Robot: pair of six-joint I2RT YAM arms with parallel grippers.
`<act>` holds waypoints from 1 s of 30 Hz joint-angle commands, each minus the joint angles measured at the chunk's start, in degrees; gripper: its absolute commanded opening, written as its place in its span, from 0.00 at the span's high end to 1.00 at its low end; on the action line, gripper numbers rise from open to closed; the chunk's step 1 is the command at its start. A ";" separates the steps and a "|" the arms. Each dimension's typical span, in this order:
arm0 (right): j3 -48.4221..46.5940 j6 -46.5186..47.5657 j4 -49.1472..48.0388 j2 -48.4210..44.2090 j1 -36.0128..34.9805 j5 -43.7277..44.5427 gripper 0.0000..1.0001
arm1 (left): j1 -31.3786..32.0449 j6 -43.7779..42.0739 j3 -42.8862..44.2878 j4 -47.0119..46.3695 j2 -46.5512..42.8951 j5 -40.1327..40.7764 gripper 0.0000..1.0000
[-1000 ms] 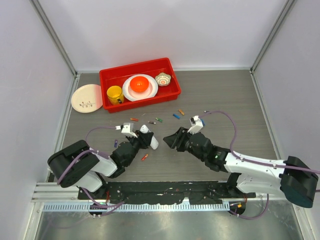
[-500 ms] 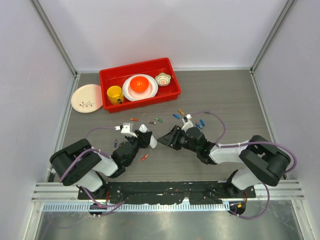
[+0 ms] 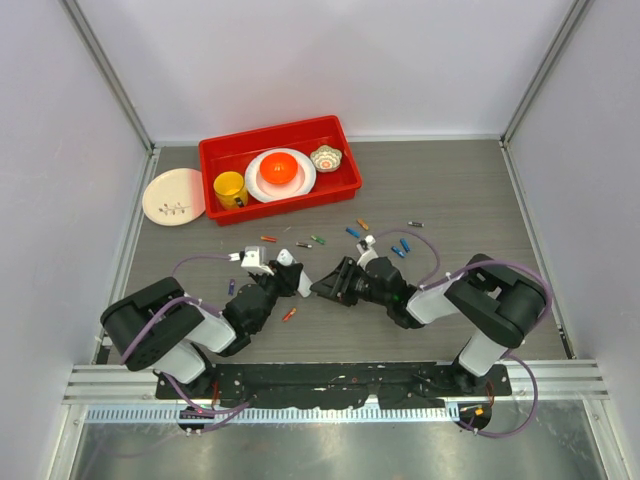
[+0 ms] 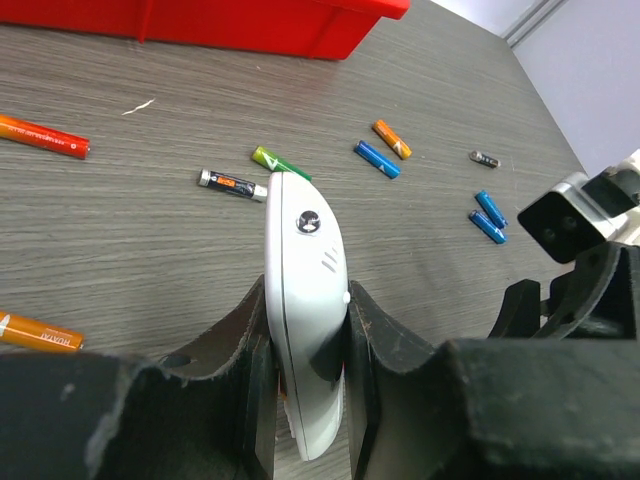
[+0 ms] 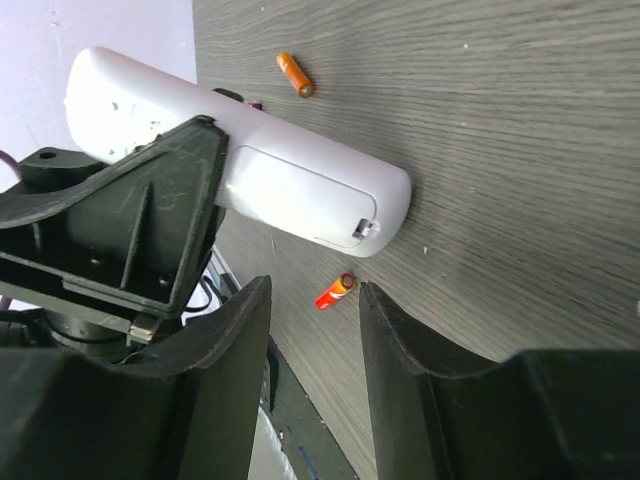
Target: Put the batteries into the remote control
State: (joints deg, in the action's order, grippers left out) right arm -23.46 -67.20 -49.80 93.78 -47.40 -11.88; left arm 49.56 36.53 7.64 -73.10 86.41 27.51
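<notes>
The grey table (image 3: 470, 190) fills the middle of the top view, and a red tray (image 3: 270, 131) sits at its upper left. Low in the centre, the two grippers face each other. The left gripper (image 3: 283, 280) is closed tight on the white remote control (image 4: 305, 250), whose rounded free end sticks out past the fingertips. The right gripper (image 5: 315, 295) is just beside the remote, its jaws partly open and holding nothing. The batteries (image 4: 380, 160) lie loose on the table. Most are above the grippers, and one red battery lies below the left gripper.
</notes>
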 commanded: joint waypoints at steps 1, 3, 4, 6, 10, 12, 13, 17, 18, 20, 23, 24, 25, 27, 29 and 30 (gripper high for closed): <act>-1.67 -0.92 -5.21 1.49 0.02 -0.95 0.54 | 0.36 -1.73 -0.34 -15.49 0.42 2.29 1.00; -1.94 -1.27 -5.83 2.72 0.11 -1.13 0.55 | 0.62 -1.73 -0.43 -15.49 0.51 2.55 1.00; -2.11 -1.44 -6.09 3.25 0.02 -1.13 0.56 | 0.62 -1.73 -0.43 -15.49 0.60 2.55 1.00; -2.11 -2.14 -7.49 4.39 0.11 -1.22 0.56 | 0.89 -1.73 -0.61 -15.49 0.69 2.73 1.00; -2.11 -3.29 -9.61 6.24 0.11 -1.30 0.57 | 1.33 -1.99 -0.78 -15.49 0.60 3.08 1.00; -2.37 -3.64 -10.22 7.12 0.11 -1.39 0.57 | 1.50 -2.08 -0.87 -15.49 0.51 3.17 1.00; -2.38 -3.90 -10.58 7.47 0.02 -1.22 0.57 | 1.42 -2.08 -0.87 -15.49 0.51 3.25 1.00; -2.55 -4.43 -11.72 8.44 0.11 -1.22 0.57 | 1.77 -2.08 -0.96 -15.49 0.51 3.34 1.00; -2.64 -4.52 -11.90 8.61 0.02 -1.22 0.57 | 1.77 -2.08 -0.96 -15.49 0.60 3.34 1.00; -2.81 -4.61 -11.90 9.05 0.02 -1.30 0.58 | 1.94 -2.08 -0.96 -15.49 0.60 3.34 1.00; -2.73 -5.31 -13.21 9.84 0.02 -1.22 0.59 | 2.12 -2.08 -0.96 -15.49 0.69 3.34 1.00; -2.73 -5.40 -13.30 9.93 0.11 -1.22 0.59 | 2.03 -2.17 -0.96 -15.49 0.69 3.34 1.00; -2.81 -5.49 -13.30 10.37 0.02 -1.22 0.60 | 2.21 -2.08 -0.96 -15.49 0.78 3.34 1.00; -2.82 -5.75 -14.01 10.72 0.11 -1.39 0.61 | 2.12 -2.08 -1.05 -15.49 0.78 3.43 1.00; -2.90 -5.92 -14.09 11.07 0.11 -1.57 0.61 | 2.29 -2.08 -1.05 -15.49 0.69 3.52 1.00; -2.90 -5.93 -14.10 11.16 0.02 -1.57 0.61 | 2.29 -2.08 -1.05 -15.49 0.60 3.52 1.00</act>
State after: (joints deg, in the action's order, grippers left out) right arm -24.93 -72.40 -59.99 104.18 -47.40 -12.91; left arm 51.40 35.70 7.18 -74.35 86.80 29.10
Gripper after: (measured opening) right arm 0.392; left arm 0.297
